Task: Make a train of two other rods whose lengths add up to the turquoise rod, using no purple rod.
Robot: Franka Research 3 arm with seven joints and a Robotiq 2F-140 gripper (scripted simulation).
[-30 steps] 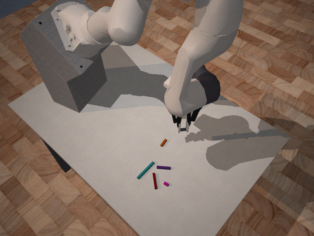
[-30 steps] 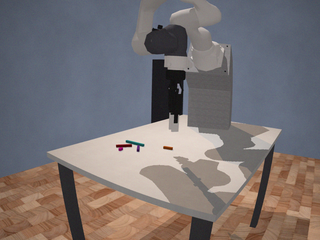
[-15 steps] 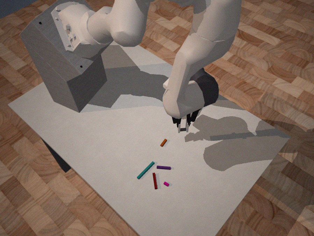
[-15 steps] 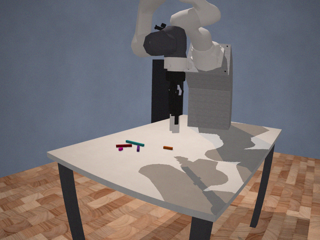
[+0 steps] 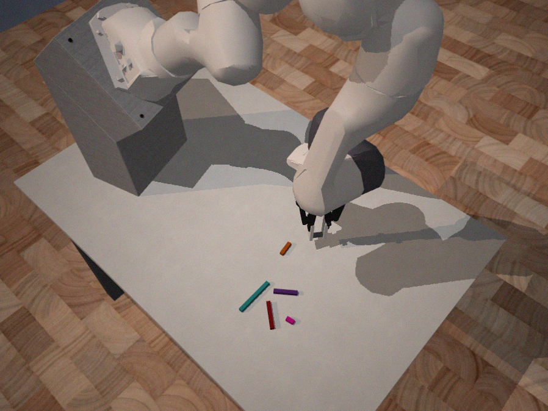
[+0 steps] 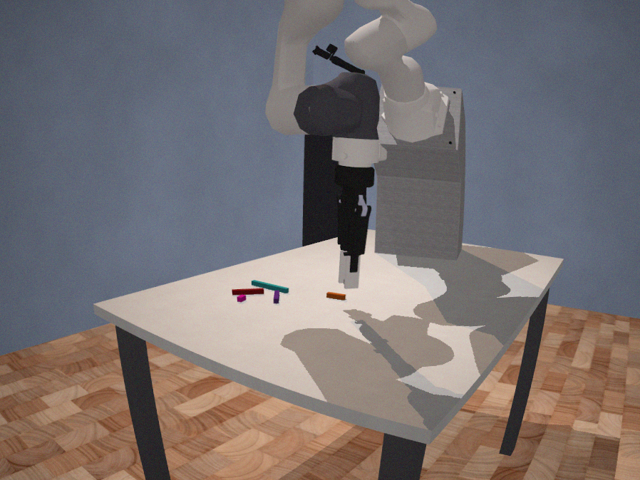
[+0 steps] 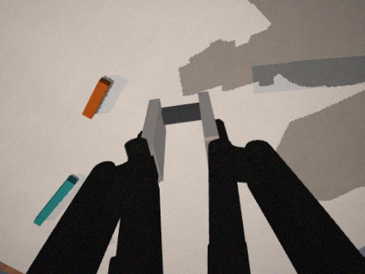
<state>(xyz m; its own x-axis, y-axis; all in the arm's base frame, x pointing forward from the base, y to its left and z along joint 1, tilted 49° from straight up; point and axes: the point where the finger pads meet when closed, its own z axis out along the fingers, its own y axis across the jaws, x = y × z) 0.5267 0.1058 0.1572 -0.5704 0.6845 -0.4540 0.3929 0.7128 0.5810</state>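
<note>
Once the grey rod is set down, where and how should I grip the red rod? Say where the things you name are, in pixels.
I'd grip the red rod [image 5: 270,314] [image 6: 247,291] at mid-length, with the gripper [image 5: 318,233] [image 6: 348,283] [image 7: 181,112] coming straight down, fingers across its long sides: it lies flat, slim and straight, and the purple rod [image 5: 285,291] [image 6: 276,297] sits near one end.

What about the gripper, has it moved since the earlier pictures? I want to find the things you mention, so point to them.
Yes. Judged against the orange rod [image 5: 285,248] [image 6: 336,295] [image 7: 96,99], the gripper [image 5: 317,233] [image 6: 348,285] [image 7: 181,112] has come down: its fingertips are nearer the rod's level in the exterior view.
</note>
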